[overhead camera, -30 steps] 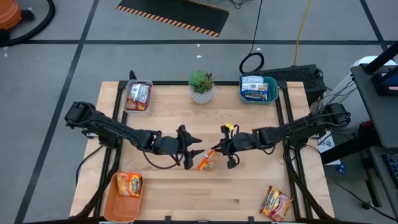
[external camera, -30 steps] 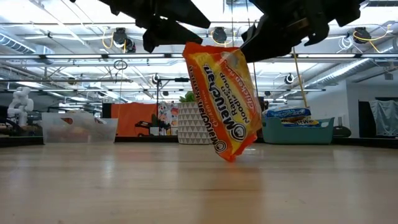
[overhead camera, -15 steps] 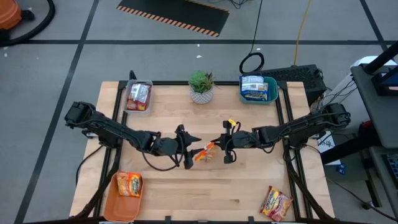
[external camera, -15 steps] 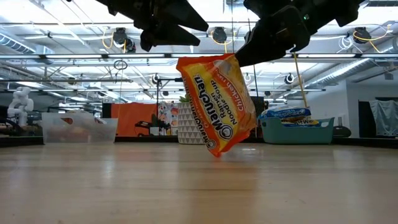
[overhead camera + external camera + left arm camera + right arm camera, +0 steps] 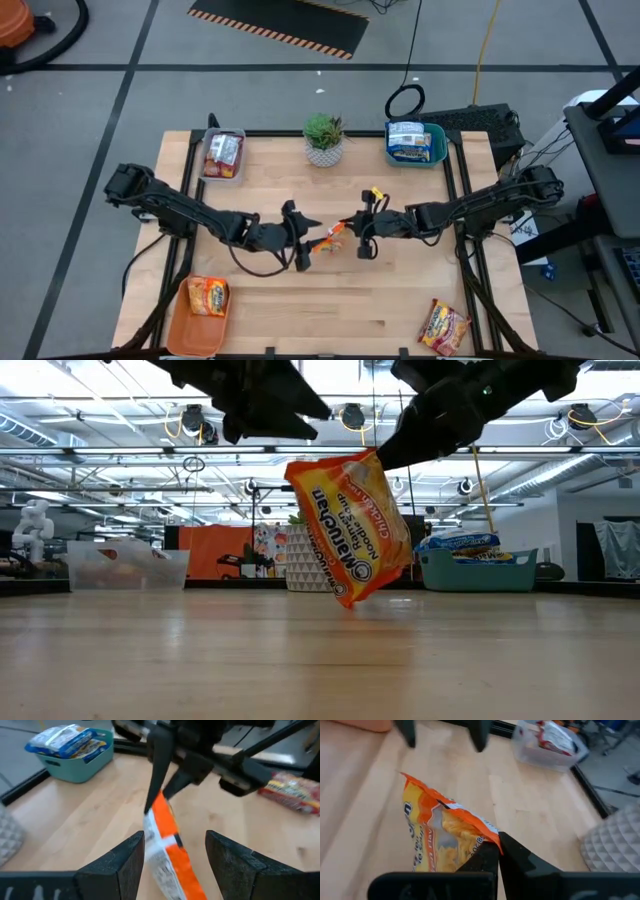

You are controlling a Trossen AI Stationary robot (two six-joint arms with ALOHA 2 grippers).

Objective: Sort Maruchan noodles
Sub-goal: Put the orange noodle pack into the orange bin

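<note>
An orange-yellow Maruchan noodle packet hangs above the middle of the table, with my right gripper shut on it. My left gripper is open. Its two fingers stand on either side of the packet; I cannot tell whether they touch it. In the high view the two grippers face each other, the left gripper and the right gripper, with the packet between them. Other packets lie in trays and on the table. My right gripper pinches the packet's crimped end seam at one corner between its two shut fingers. The fingers come from the table's right side, slanting down. The packet hangs tilted below them, clear of the table.
A clear tray with a red packet stands far left, a potted plant at the far middle, and a teal tray with a blue-white packet far right. An orange tray holds an orange packet near left. A red packet lies near right.
My right gripper has turned at the wrist while moving a little toward the table's far edge. The hanging packet has swung with it: its lower end has risen a little and gone toward the table's far edge, in between my left gripper's open fingers.
</note>
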